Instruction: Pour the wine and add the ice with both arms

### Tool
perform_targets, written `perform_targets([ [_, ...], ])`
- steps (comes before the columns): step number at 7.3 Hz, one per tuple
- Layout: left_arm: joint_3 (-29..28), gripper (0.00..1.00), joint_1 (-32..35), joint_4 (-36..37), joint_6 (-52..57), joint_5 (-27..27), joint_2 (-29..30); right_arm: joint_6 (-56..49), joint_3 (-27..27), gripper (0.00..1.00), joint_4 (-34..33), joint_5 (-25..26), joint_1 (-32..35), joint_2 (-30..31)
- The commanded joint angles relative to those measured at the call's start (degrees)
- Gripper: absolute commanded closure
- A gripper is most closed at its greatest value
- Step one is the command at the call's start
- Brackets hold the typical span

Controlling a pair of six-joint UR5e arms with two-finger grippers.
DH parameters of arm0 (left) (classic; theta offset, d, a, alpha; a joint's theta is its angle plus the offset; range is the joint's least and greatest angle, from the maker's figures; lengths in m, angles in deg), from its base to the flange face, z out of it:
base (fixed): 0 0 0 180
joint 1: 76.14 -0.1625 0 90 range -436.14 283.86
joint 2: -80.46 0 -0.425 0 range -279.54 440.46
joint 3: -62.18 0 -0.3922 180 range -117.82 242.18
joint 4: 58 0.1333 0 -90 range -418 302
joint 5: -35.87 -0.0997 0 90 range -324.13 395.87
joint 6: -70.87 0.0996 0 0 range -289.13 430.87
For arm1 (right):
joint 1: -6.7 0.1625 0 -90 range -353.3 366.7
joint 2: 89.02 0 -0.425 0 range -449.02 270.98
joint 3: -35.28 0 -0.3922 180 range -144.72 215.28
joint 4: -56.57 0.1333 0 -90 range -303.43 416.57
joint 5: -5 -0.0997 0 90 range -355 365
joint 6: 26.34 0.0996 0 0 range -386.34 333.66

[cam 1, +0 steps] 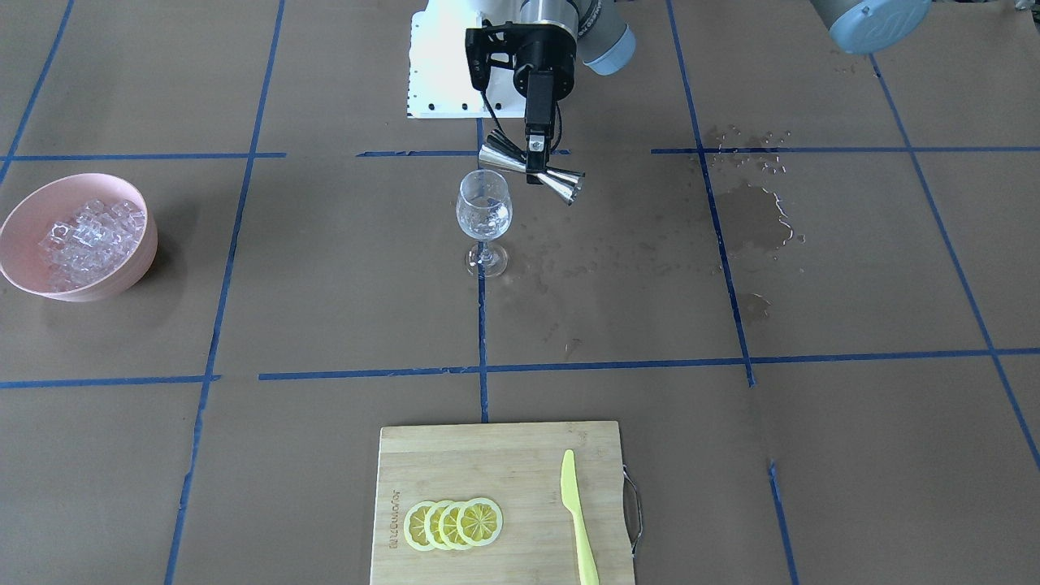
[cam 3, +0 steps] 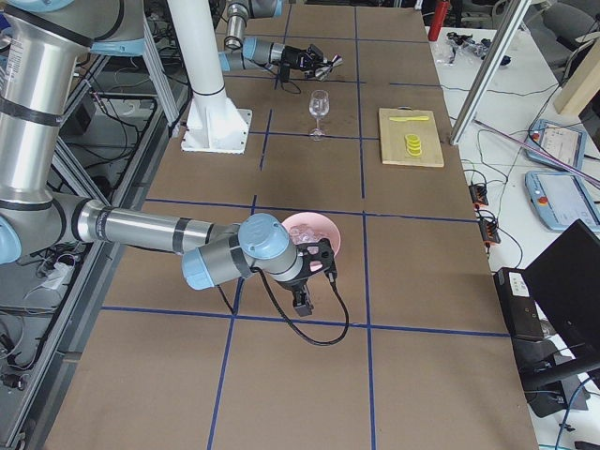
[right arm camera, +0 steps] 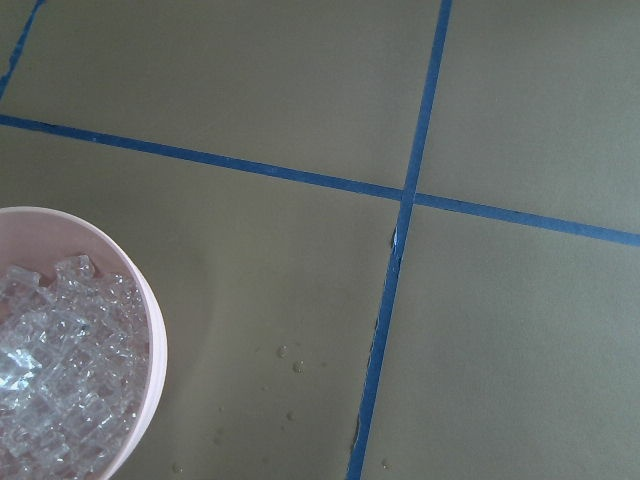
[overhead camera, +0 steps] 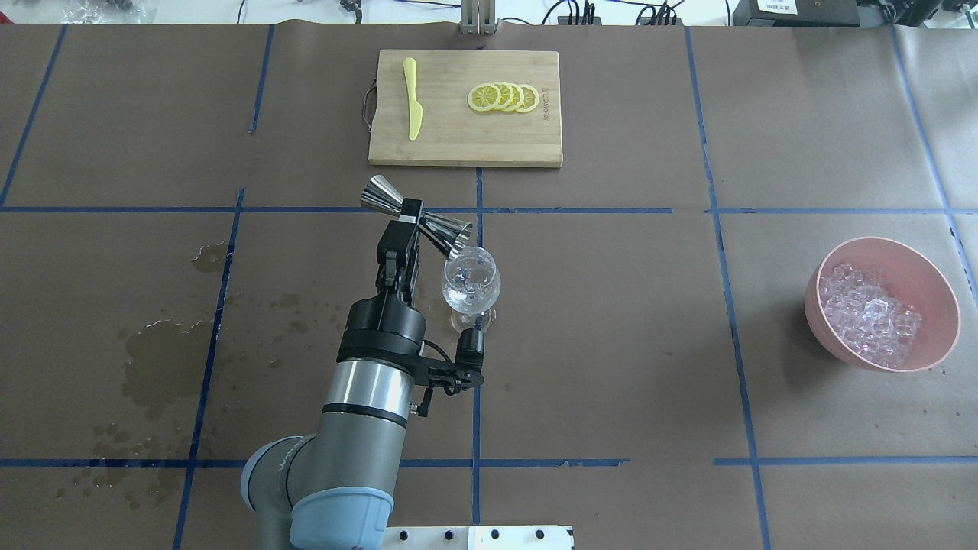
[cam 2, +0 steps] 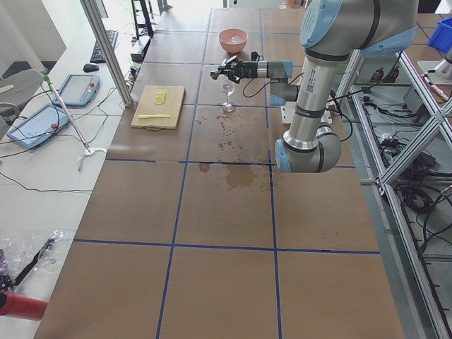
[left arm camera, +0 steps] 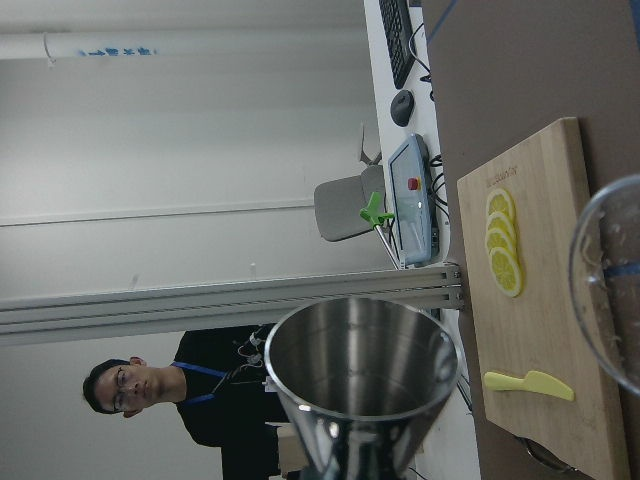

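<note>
My left gripper point(overhead camera: 412, 218) point(cam 1: 536, 158) is shut on the waist of a steel double-cone jigger point(overhead camera: 416, 214) point(cam 1: 532, 166). It holds the jigger tipped on its side, one cup mouth at the rim of the clear wine glass point(overhead camera: 471, 284) point(cam 1: 484, 213). The glass stands upright mid-table; thin colourless wine glistens in it, hard to see. The ice point(overhead camera: 871, 313) point(right arm camera: 50, 370) is heaped in a pink bowl point(overhead camera: 943, 305) point(cam 1: 106, 284). My right gripper point(cam 3: 314, 267) hovers by that bowl, seen only in the exterior right view; I cannot tell its state.
A bamboo cutting board point(cam 1: 487, 463) at the operators' edge carries several lemon slices point(cam 1: 453, 524) and a yellow plastic knife point(cam 1: 578, 520). Wet stains point(overhead camera: 157, 359) mark the paper on my left side. The white pedestal point(cam 1: 443, 73) stands behind the glass.
</note>
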State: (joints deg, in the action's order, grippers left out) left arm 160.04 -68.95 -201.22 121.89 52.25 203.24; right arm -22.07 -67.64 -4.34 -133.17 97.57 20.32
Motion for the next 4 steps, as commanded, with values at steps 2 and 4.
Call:
perform_targets([
  [2,0.6,1.0,1.2,-8.7,-0.4,0.6,-0.2,-0.1,0.0,0.0,0.0,-0.1,0.0,0.0],
  [4,0.9,1.0,2.2,-14.9,-0.2,4.9,-3.0,-0.1,0.2,0.0,0.0,0.1,0.0,-0.1],
])
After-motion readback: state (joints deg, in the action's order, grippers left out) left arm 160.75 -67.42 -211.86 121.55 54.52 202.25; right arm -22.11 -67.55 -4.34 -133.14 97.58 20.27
